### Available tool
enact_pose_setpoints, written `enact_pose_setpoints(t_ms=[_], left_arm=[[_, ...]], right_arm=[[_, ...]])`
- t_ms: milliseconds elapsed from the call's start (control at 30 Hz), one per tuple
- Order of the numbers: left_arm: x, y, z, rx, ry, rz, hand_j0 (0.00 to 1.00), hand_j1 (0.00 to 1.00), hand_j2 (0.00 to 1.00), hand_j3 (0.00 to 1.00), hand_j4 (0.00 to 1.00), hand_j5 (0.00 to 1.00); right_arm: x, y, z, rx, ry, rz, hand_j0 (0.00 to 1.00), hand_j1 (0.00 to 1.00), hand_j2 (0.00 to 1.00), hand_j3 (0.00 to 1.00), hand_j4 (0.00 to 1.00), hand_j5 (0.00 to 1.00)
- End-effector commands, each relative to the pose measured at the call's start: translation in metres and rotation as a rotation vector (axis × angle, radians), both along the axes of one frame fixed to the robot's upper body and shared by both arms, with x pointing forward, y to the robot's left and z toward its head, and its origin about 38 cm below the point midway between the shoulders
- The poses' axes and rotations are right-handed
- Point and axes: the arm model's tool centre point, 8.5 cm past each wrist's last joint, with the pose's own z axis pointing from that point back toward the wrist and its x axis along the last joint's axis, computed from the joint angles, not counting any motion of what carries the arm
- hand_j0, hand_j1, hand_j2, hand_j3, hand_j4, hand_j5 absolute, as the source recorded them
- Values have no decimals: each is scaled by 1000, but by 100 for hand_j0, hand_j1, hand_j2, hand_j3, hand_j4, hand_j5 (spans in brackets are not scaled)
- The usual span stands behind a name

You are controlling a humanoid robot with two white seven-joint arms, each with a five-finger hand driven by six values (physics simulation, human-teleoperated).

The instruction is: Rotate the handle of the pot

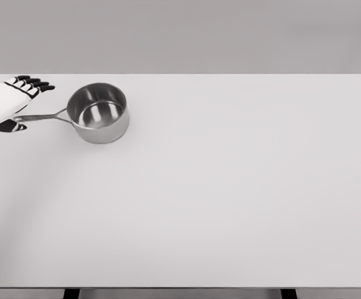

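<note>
Left hand [10,99] at far-left edge of table [230,205], arm entering from picture's left. Fingers [35,83] extended and spread toward pot, thumb [9,126] low on near side of handle; nothing gripped yet. Handle tip passing between thumb and palm, contact not resolvable from head view. Right arm not in view.

Pot [98,113]: shiny steel saucepan, upright, empty, sitting in far-left quarter of table, well back from near edge. Handle [42,116] thin, pointing left toward hand, roughly level.

Step in hand, judged: closing on handle before swinging it round.

Notes for doing it well:
- Close thumb and fingers around handle near its outer end for best leverage.
- Keep pot base flat on table; pivot about pot centre, not lift.
- Sweep hand along an arc, not a straight push, else whole pot slides sideways.
- Slow, steady motion; polished steel on smooth table likely to skid.
- Watch left table edge: hand already close to it, so rotating toward table interior probably safer.
</note>
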Motion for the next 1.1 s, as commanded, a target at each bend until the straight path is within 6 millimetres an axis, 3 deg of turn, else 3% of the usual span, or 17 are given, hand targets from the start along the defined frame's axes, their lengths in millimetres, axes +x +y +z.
enact_pose_setpoints(t_ms=[0, 1067], left_arm=[[0, 2, -1, -6, 4, 7, 100, 100, 100, 100, 100, 100], [8, -3, 9, -9, -20, 0, 100, 100, 100, 100, 100, 100]], right_arm=[[0, 0, 0, 0, 0, -1, 100, 100, 100, 100, 100, 100], [0, 0, 0, 0, 0, -1, 100, 100, 100, 100, 100, 100]])
